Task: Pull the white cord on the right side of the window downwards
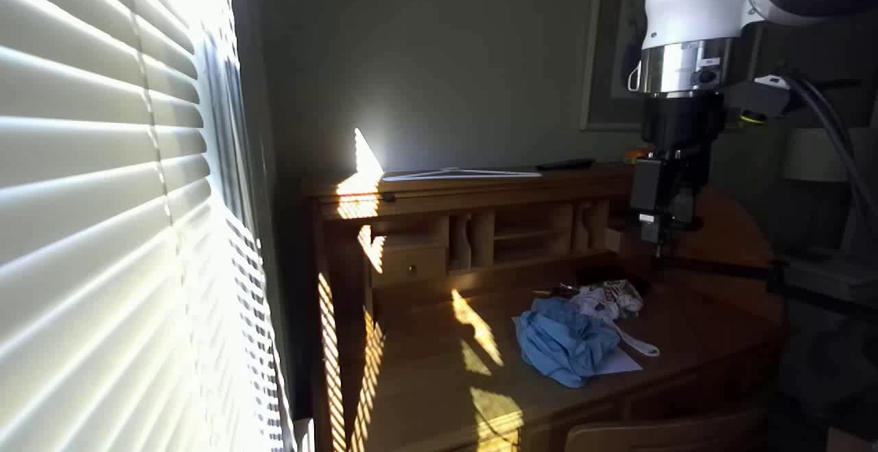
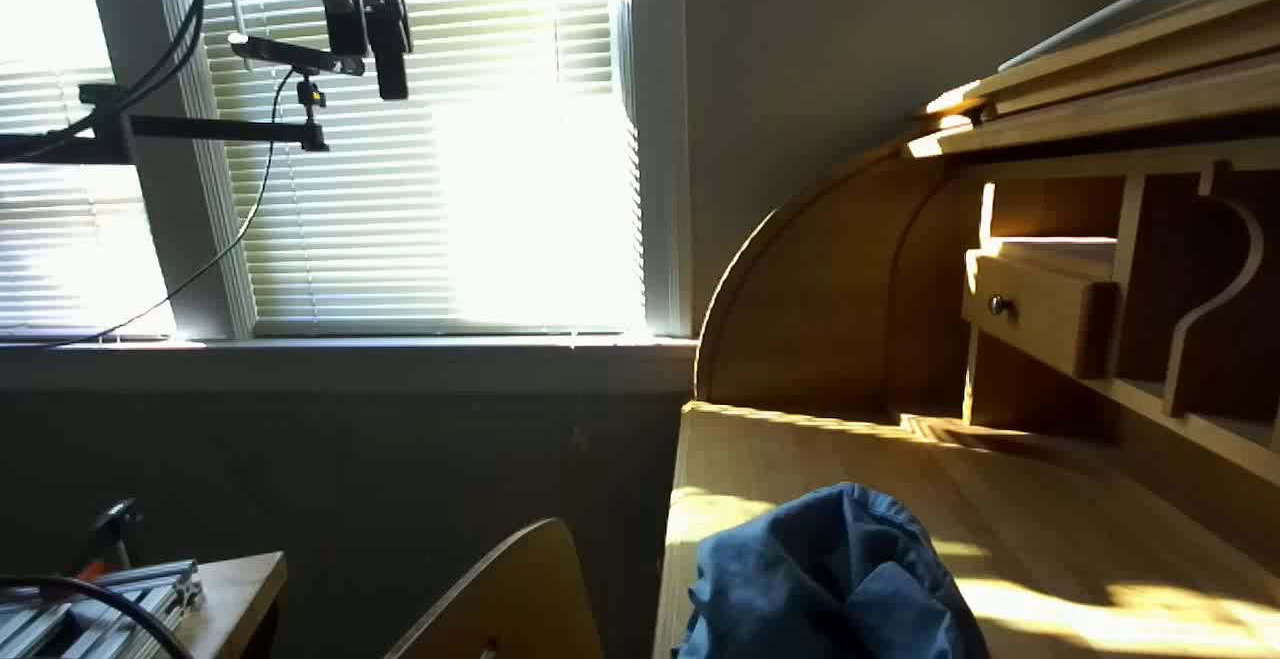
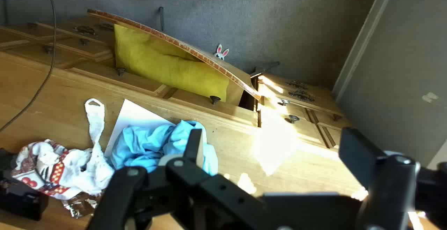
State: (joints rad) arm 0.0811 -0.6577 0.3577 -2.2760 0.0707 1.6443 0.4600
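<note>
The window with white slat blinds is brightly sunlit in an exterior view. Its blinds also fill the left edge of an exterior view. A thin pale cord runs down the slats near the window's right side; glare hides its lower part. A similar cord line shows on the slats; I cannot tell whether it is the same one. My gripper points down above the desk, apart from the blinds. It also shows before the window. In the wrist view its fingers are wide apart with nothing between them.
A roll-top desk holds a blue cloth and a patterned white cloth. A chair stands at the desk, with a yellow cushion. A camera on a dark bar and a loose cable are near the window.
</note>
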